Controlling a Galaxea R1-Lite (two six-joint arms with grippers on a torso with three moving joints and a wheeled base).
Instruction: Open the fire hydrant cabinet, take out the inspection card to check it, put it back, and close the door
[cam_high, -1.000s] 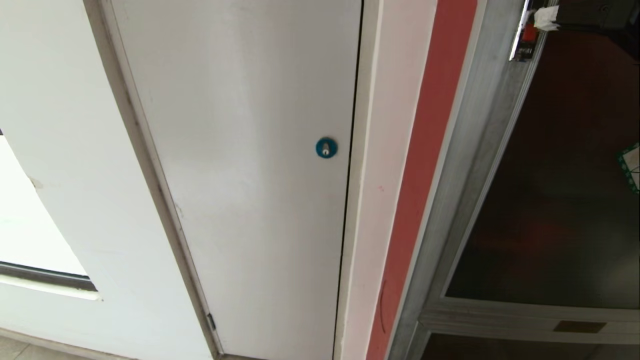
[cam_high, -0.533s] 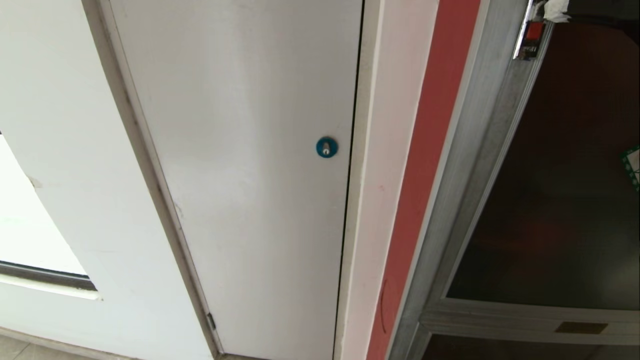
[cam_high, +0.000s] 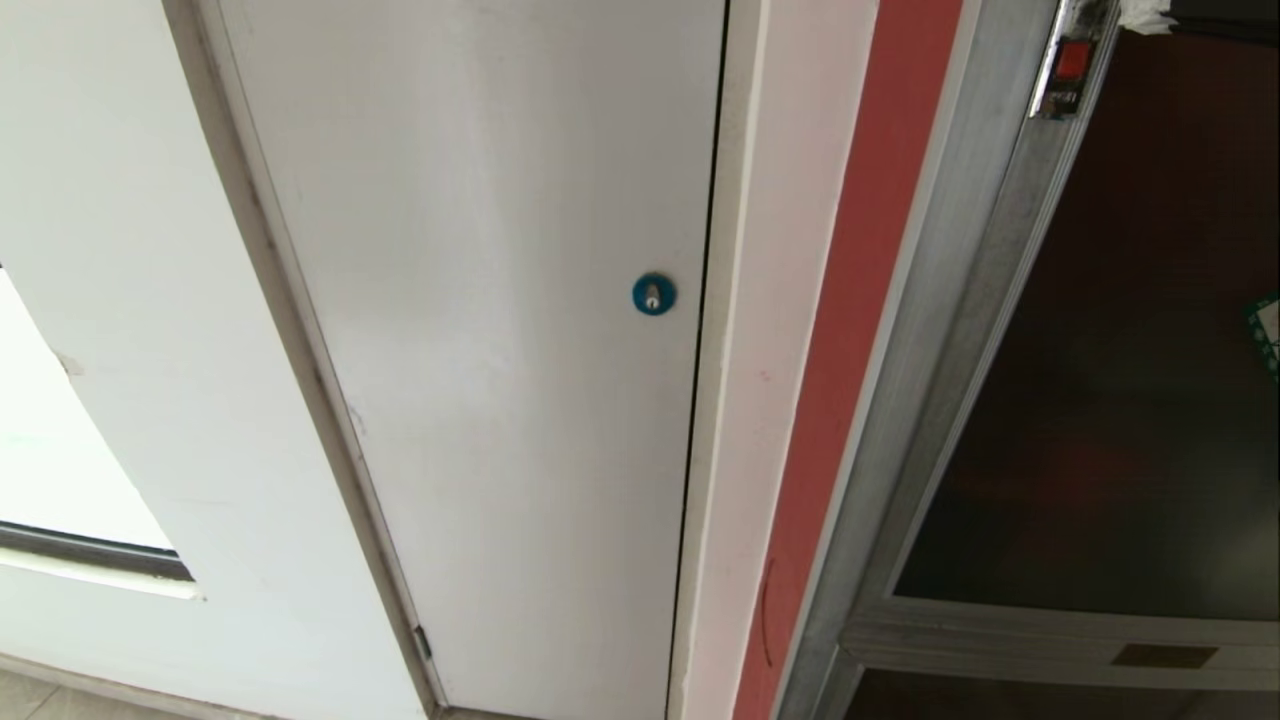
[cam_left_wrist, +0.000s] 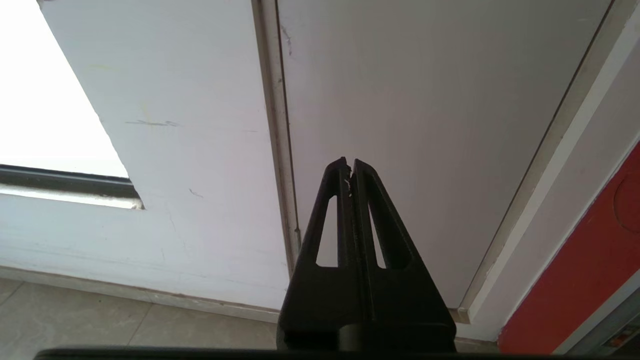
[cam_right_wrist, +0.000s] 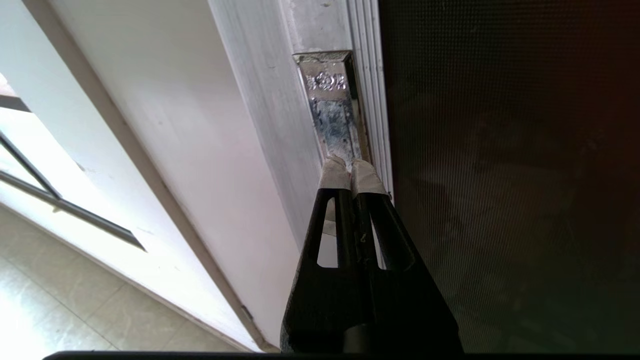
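Both fingers of my right pincer (cam_right_wrist: 352, 172) are pressed together, empty, tips drawn back from the metal latch (cam_right_wrist: 332, 112) on the left edge of the door (cam_high: 1120, 350). Closing is done; next I must move the arm away.

My left pincer (cam_left_wrist: 350, 167) hangs closed, idle.

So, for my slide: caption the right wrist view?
Shut right gripper near the door latch.

There is one plain white door (cam_high: 480, 350) with one round blue lock (cam_high: 653, 294). One fire hydrant cabinet (cam_high: 960, 330) has two dark glass panels, one red latch (cam_high: 1072, 60) and one green-edged sticker (cam_high: 1266, 335). Two grippers appear, each with two fingers.
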